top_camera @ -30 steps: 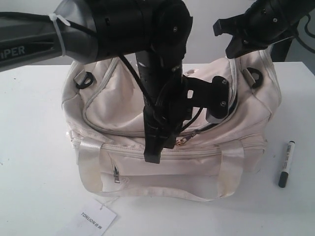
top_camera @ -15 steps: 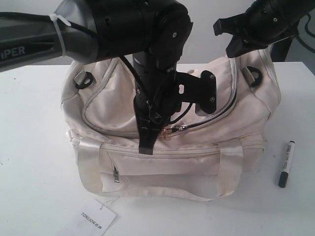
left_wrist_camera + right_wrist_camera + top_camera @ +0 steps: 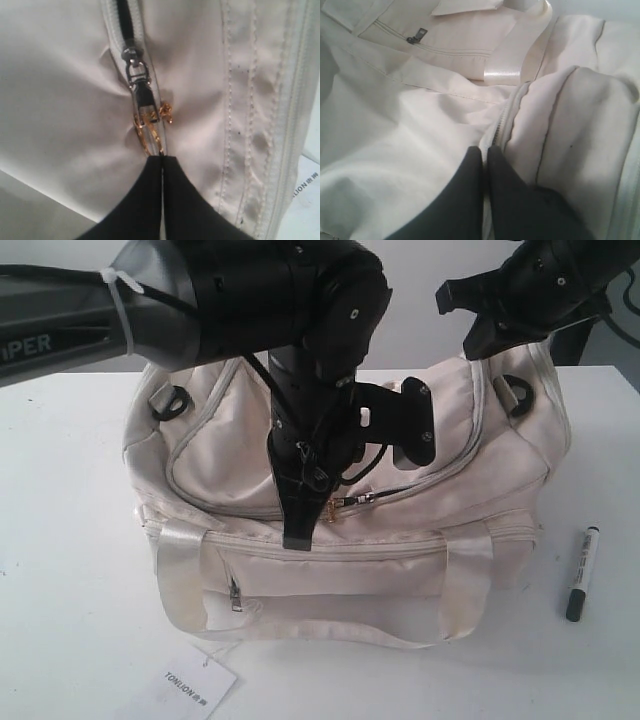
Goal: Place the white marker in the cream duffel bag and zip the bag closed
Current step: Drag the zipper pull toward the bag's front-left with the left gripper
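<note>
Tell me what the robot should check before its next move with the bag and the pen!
1. Left gripper shut on the gold chain pull: ok.
2. Right gripper shut at the cream duffel bag; fabric really pinched: cannot tell.
3. Zipper open wide enough for the marker: not ok, only a thin slit shows.
4. White marker inside the bag: not ok, it lies on the table beside it.
5. Marker free to grab, nothing touching it: ok.
</note>
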### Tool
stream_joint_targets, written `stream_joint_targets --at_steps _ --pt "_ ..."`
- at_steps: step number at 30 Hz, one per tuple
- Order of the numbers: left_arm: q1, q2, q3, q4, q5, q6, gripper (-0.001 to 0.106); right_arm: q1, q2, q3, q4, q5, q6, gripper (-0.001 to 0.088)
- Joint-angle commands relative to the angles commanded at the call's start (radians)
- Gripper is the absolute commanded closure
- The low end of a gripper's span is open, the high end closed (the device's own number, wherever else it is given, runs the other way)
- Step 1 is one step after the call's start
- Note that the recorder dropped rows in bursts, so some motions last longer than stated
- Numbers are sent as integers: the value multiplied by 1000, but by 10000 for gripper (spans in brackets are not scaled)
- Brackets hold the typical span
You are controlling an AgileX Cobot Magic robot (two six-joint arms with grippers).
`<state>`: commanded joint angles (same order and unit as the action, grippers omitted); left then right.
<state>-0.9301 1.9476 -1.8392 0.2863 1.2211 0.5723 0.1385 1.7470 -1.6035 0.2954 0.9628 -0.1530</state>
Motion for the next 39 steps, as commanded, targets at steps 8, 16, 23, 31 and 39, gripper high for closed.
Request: stream_joint_targets --at_steps 8,16,23,31,39 --pt "0 0 0 -2 0 0 1053 0 12 0 -2 8 4 640" --pt "0 0 0 -18 0 0 1053 0 -5 0 24 3 38 345" --pt "0 0 0 -35 0 0 1053 0 52 0 26 -3 42 341" --pt "0 0 0 -42 0 0 1053 0 80 0 26 34 42 753" --pt "0 0 0 -29 0 0 1053 0 80 0 21 32 19 868"
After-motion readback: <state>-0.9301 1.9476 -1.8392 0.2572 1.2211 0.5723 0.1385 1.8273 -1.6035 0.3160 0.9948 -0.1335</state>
